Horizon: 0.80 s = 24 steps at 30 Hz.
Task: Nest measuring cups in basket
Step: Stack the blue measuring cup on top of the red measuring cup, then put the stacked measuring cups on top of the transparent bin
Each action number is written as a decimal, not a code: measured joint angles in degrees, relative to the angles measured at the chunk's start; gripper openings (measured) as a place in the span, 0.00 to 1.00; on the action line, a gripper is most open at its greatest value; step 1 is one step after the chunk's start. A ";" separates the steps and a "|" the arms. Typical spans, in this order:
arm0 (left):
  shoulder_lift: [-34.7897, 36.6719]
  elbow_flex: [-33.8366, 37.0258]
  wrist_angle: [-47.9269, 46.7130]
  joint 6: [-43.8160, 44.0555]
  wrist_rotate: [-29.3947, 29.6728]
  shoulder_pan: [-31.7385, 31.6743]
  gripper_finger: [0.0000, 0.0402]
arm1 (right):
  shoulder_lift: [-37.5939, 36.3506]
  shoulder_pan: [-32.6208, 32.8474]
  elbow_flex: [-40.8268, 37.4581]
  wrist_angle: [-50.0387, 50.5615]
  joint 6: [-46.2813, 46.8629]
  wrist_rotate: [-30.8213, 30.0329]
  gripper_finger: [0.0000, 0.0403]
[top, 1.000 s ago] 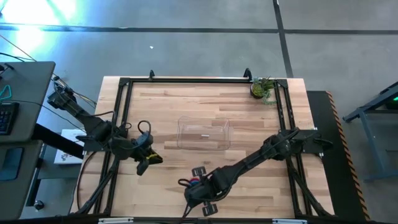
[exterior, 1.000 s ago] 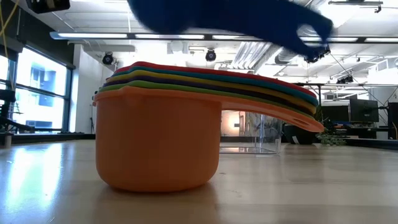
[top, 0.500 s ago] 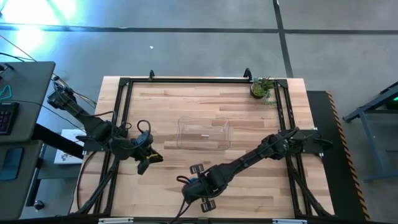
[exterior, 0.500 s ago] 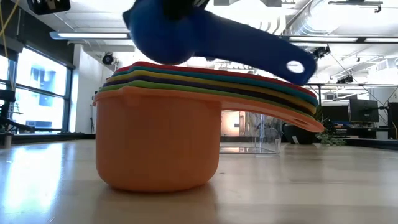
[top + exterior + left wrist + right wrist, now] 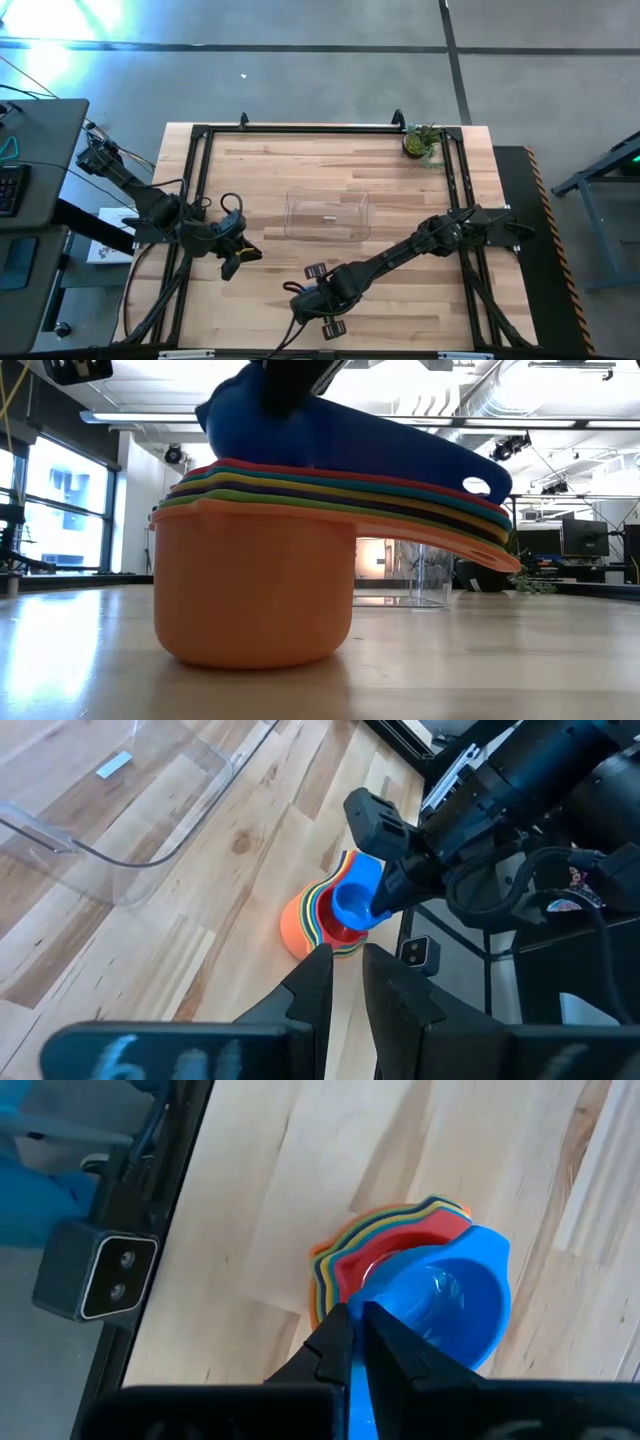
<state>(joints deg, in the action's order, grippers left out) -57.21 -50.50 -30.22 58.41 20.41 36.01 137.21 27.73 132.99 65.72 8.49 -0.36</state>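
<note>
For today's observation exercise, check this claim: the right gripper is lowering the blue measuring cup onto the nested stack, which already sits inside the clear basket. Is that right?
Not quite. The right gripper does hold the blue measuring cup over the nested stack, but the stack stands on the bare wooden table near its front edge, apart from the clear basket, which holds no cups. The high view and the left wrist view show this.

One stack of nested measuring cups (image 5: 300, 550), six rims countable in the low view, plus one blue cup (image 5: 450, 1305) on top (seven altogether); one basket (image 5: 328, 216); one potted plant (image 5: 421, 141).
</note>
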 joint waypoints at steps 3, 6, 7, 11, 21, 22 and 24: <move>0.00 0.00 0.02 0.00 -0.01 0.00 0.13 | 0.00 -0.02 0.00 0.02 -0.76 0.07 0.01; 0.00 0.00 0.00 0.00 -0.01 0.00 0.13 | 0.00 -0.18 0.00 0.02 -1.49 0.55 0.01; 0.00 0.00 0.02 -0.02 -0.01 0.00 0.13 | 0.00 -0.30 0.00 0.00 -1.49 0.56 0.01; 0.00 0.00 0.01 -0.02 -0.01 0.00 0.13 | 0.00 -0.48 0.00 -0.11 -1.49 0.59 0.01; 0.00 0.00 0.02 -0.04 -0.03 0.00 0.13 | 0.00 -0.48 0.00 -0.44 -1.03 -0.63 0.20; 0.00 0.00 0.00 -0.04 -0.03 0.00 0.13 | 0.00 -0.48 0.00 -0.48 -1.01 -0.63 0.21; 0.00 0.00 0.00 -0.04 -0.03 0.00 0.13 | 0.00 -0.51 0.00 -0.49 -0.99 -0.66 0.22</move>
<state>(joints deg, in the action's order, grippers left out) -57.21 -50.50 -30.22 58.37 20.38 36.01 137.21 27.22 132.99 65.23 7.50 -1.02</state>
